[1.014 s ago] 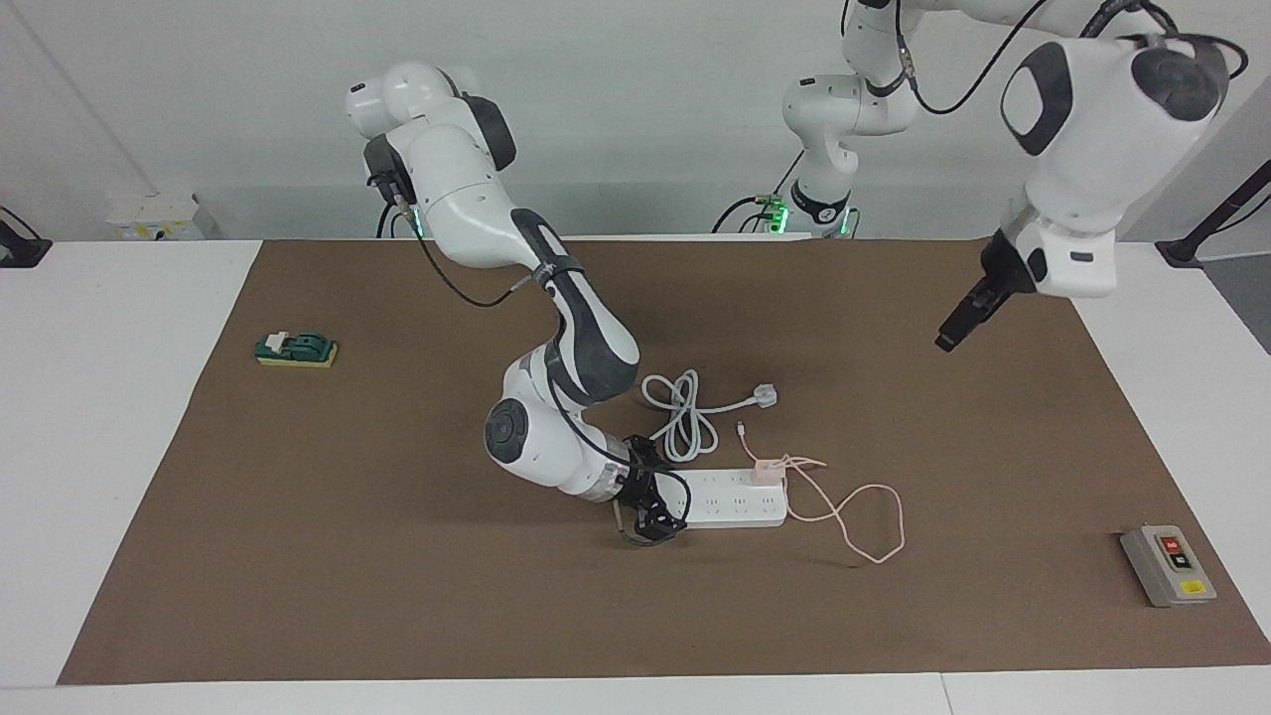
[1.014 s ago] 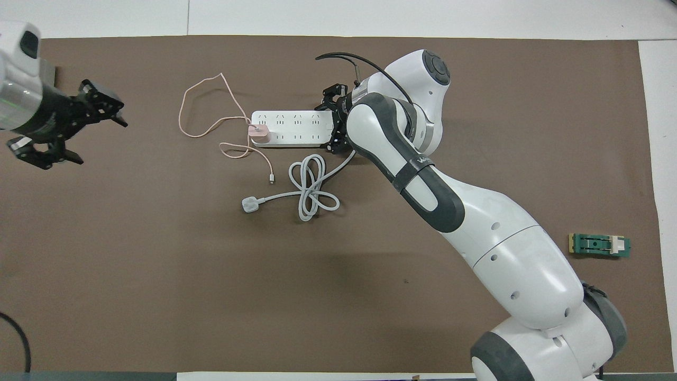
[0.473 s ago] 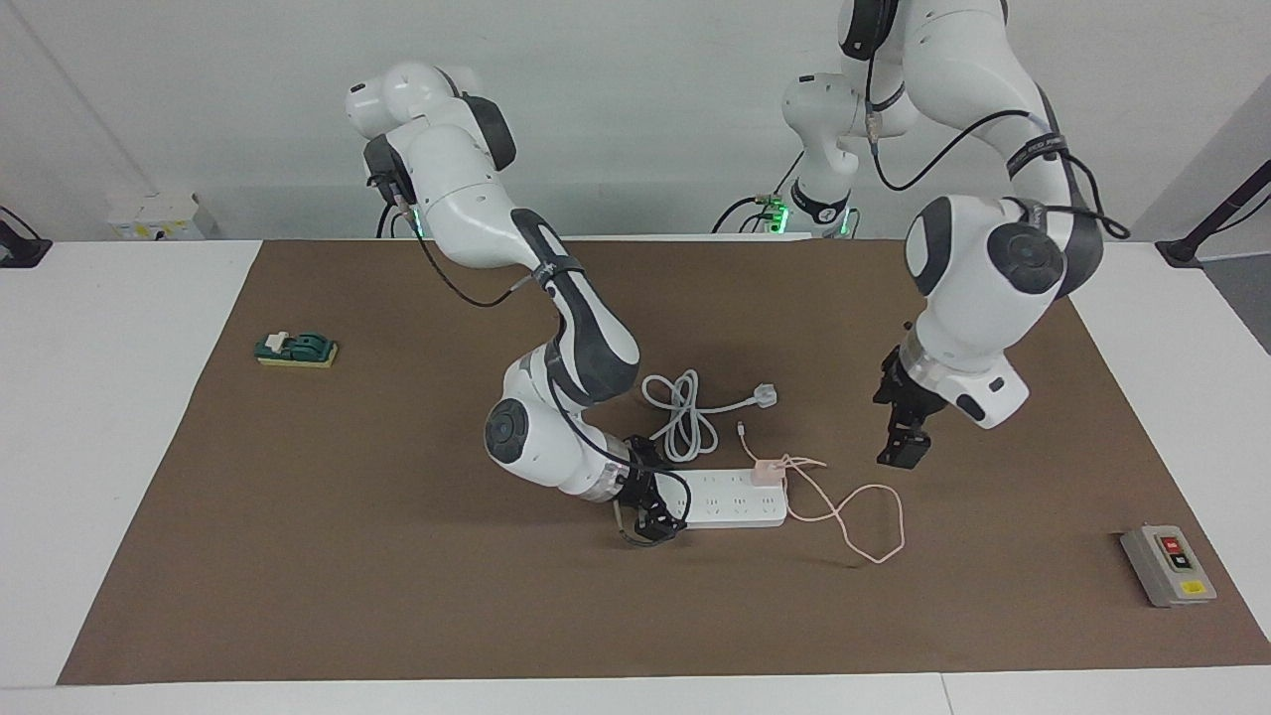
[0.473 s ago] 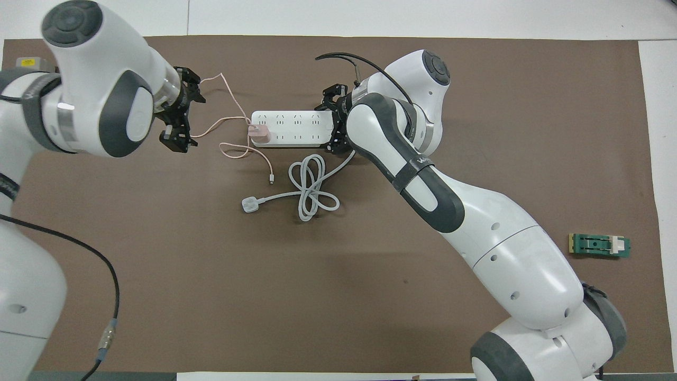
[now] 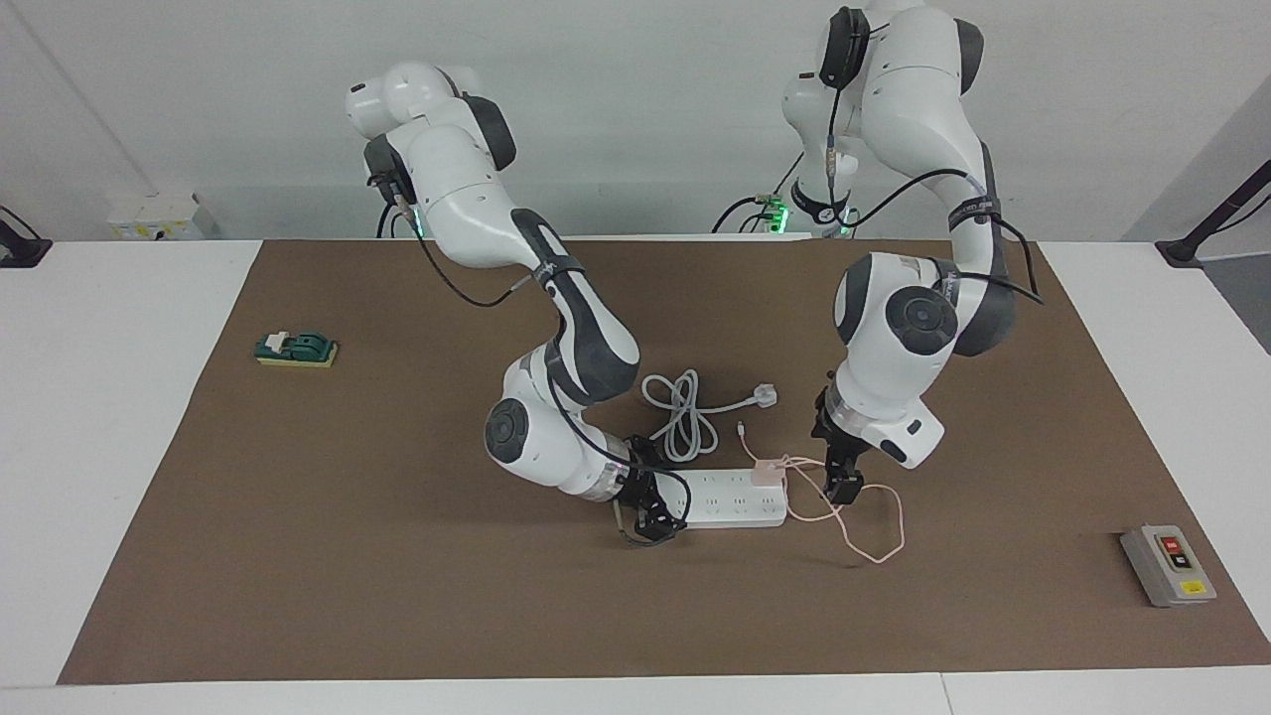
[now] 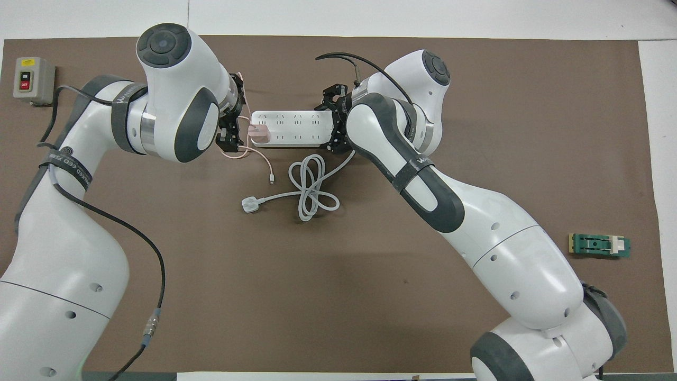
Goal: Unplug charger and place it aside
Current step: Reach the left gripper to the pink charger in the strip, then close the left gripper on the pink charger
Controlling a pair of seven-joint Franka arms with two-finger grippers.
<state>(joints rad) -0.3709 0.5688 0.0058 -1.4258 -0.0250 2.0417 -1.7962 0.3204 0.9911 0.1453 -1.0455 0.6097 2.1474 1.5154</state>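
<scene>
The pale pink charger (image 5: 766, 470) is plugged into the end of the white power strip (image 5: 735, 500) toward the left arm's end of the table; it also shows in the overhead view (image 6: 259, 133). Its thin pink cable (image 5: 874, 526) loops on the mat beside it. My left gripper (image 5: 844, 484) is open and low over that cable, a short gap from the charger, not touching it. My right gripper (image 5: 650, 511) is shut on the strip's other end (image 6: 317, 128) at table level.
A white three-pin plug (image 5: 763, 396) with a coiled thick cord (image 5: 680, 417) lies nearer to the robots than the strip. A grey switch box (image 5: 1167, 564) sits at the left arm's end, a green block (image 5: 296, 349) at the right arm's end.
My left arm has swung in from high over its end of the table and come down beside the charger. The right gripper, strip and charger have not moved.
</scene>
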